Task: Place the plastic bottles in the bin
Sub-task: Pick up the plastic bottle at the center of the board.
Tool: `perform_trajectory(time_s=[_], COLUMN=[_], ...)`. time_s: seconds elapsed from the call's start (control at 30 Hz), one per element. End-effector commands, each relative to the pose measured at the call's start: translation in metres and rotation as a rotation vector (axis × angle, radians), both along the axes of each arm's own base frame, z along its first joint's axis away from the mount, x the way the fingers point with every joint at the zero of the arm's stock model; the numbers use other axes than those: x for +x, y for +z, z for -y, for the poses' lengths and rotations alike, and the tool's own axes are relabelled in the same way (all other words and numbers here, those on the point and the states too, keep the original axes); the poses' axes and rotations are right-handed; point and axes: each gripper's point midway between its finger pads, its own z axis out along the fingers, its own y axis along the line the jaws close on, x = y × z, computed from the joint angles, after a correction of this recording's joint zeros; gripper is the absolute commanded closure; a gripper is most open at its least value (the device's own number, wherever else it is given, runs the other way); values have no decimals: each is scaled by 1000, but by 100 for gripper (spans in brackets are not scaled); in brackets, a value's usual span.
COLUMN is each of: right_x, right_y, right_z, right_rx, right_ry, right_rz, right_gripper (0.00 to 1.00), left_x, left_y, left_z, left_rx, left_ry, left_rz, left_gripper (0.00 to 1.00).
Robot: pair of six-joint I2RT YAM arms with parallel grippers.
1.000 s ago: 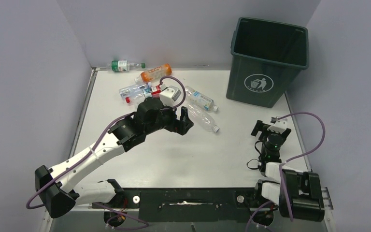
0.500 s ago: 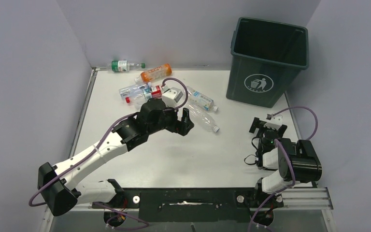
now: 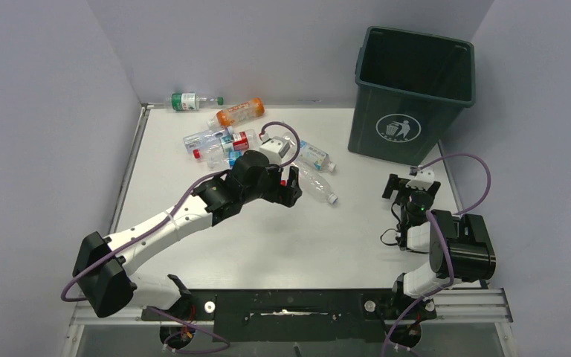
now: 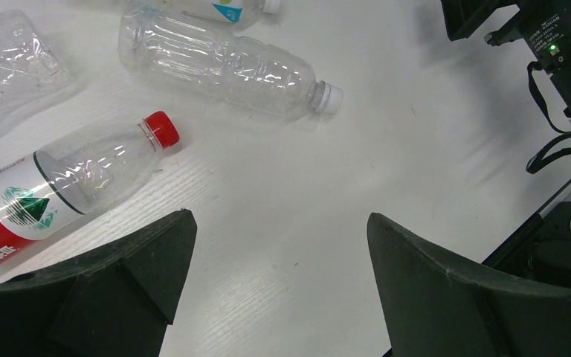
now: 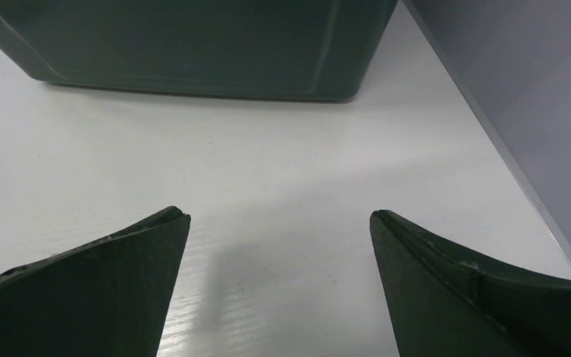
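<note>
Several plastic bottles lie at the table's back left: a green-labelled one (image 3: 186, 100), an orange one (image 3: 239, 111), a blue-labelled one (image 3: 314, 155) and a clear white-capped one (image 3: 316, 187). My left gripper (image 3: 290, 187) is open and empty just left of the clear bottle. In the left wrist view my open gripper (image 4: 279, 223) hovers over bare table, with the clear bottle (image 4: 223, 63) ahead and a red-labelled, red-capped bottle (image 4: 82, 178) to the left. The dark green bin (image 3: 413, 93) stands at the back right. My right gripper (image 3: 410, 186) is open and empty in front of it; the bin's base (image 5: 193, 44) fills the top of the right wrist view above the open gripper (image 5: 279, 216).
A crushed clear bottle (image 4: 7, 59) lies left of the clear one. More clear bottles (image 3: 207, 141) cluster behind my left wrist. The right arm (image 4: 557, 44) shows at the left wrist view's right edge. Grey walls enclose the table on three sides.
My left arm has lowered its open gripper a little beside the clear bottle. My right arm has swung its upper links up and moved its gripper slightly toward the bin.
</note>
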Motion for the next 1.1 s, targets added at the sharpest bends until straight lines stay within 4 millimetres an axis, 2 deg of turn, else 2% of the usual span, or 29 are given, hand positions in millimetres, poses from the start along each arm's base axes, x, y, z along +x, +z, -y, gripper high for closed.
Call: perform_trajectory(time_s=[0.0, 0.17, 0.47, 0.83, 1.07], right_x=[12, 12, 12, 12, 12], right_y=[21, 21, 21, 21, 21], right_z=[1, 1, 1, 1, 0], right_rx=[-26, -26, -26, -26, -25], right_ry=[25, 24, 25, 25, 26], right_rz=[65, 66, 66, 66, 66], right_gripper=[2, 2, 2, 2, 2], left_x=[20, 26, 26, 43, 43], left_y=[28, 24, 13, -7, -10], left_z=[6, -4, -13, 5, 7], left_rx=[-72, -39, 10, 62, 58], left_ry=[58, 128, 213, 193, 190], left_rz=[89, 85, 70, 68, 60], left_gripper=[14, 13, 13, 14, 13])
